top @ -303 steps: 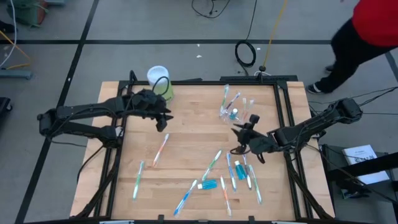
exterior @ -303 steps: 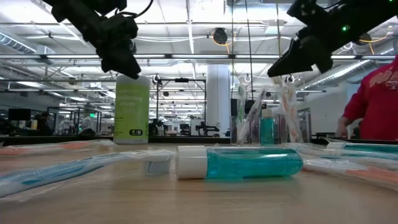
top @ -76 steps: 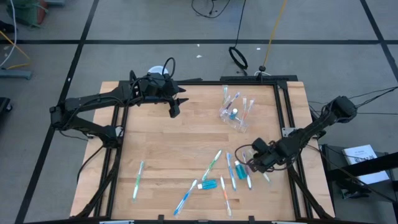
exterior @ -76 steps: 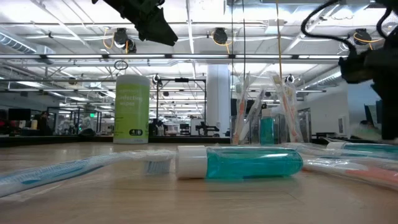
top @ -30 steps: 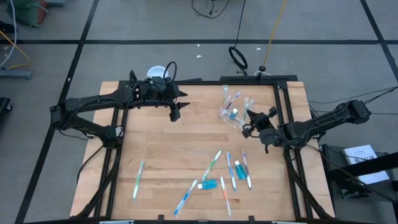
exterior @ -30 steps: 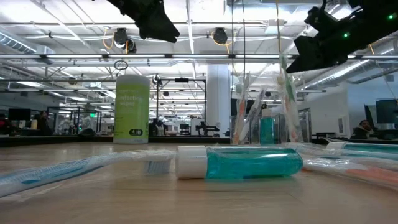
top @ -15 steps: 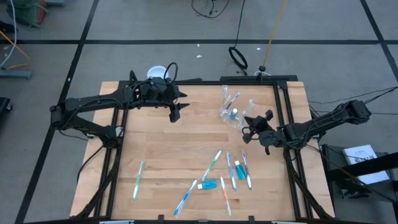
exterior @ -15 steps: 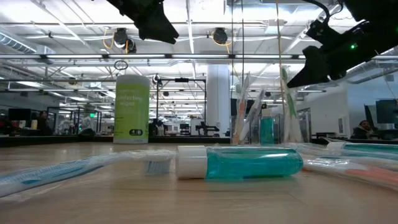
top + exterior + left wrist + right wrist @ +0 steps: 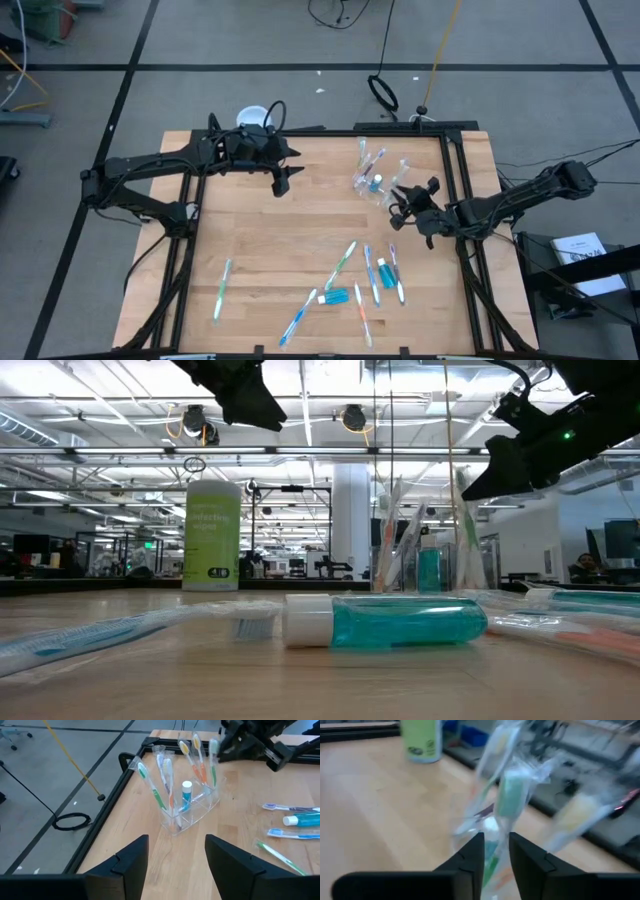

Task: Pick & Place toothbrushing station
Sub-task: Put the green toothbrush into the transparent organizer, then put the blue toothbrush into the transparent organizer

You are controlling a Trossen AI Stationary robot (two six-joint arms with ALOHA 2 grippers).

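Nearest, a blue toothpaste tube point(image 9: 385, 622) lies on the table point(image 9: 250, 250) among loose toothbrushes point(image 9: 372, 273). Farther back, the clear cup point(image 9: 192, 813) holds upright toothbrushes and a small tube. Just beside it, the right gripper point(image 9: 408, 207) pinches a wrapped toothbrush point(image 9: 512, 790) over the cup — the left gripper point(image 9: 281, 182) hangs spread, well apart.

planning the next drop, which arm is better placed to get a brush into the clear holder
Right. The right gripper is right beside the clear holder, gripping a wrapped toothbrush between its fingers. The left gripper hangs open and empty, farther off across the table.
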